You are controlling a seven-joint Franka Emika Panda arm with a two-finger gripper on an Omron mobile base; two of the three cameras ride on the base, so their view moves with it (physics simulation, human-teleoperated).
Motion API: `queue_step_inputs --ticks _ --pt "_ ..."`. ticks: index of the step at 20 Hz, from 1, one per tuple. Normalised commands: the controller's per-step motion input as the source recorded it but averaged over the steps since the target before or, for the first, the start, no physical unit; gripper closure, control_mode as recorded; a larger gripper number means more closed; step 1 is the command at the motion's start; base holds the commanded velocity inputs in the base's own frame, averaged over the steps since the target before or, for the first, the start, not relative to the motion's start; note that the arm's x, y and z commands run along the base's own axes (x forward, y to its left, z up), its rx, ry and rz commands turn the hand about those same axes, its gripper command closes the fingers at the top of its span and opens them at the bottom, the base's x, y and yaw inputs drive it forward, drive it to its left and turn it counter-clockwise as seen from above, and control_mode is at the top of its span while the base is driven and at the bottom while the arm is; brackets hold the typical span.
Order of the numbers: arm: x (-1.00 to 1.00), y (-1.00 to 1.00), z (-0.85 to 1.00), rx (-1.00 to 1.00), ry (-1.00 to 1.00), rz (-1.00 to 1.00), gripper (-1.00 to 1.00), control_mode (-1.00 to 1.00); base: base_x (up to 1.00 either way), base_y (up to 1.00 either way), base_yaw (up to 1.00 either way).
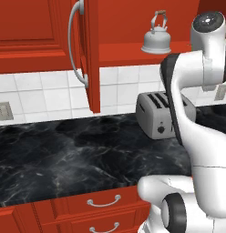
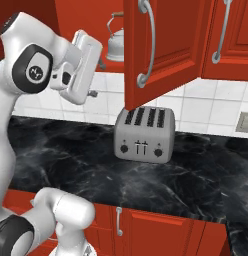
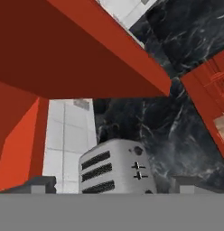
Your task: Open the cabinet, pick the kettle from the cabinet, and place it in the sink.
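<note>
Standing at the open cabinet (image 1: 89, 54) shelf's edge: kettle (image 1: 156, 37).

Base views flanking toaster (image 1: 164, 113); hand view above.

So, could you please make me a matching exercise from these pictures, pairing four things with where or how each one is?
Things:
1. kettle
2. toaster
3. cabinet door
4. gripper

Places or states:
A. swung open
B. on the black counter, by the tiled wall
C. jaws apart, holding nothing
D. on the cabinet shelf

Pairs: 1-D, 2-B, 3-A, 4-C
</note>
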Motion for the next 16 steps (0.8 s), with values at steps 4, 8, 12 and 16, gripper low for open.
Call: queue_step_inputs --ticks 4,8,12,16 --pt "0.22 -0.15 -0.1 0.0 -0.3 -0.3 -1.0 -1.0 0.0 0.0 0.0" --pt "0.07 -0.28 -0.14 -0.03 -0.32 -0.25 -1.0 -1.0 0.0 0.0 0.0" --pt "0.18 -0.28 -0.02 0.0 -0.1 -0.3 -1.0 -1.0 0.0 0.0 0.0" --pt "0.2 -0.33 0.0 0.0 -0.06 -0.26 -1.0 -1.0 0.0 0.0 0.0"
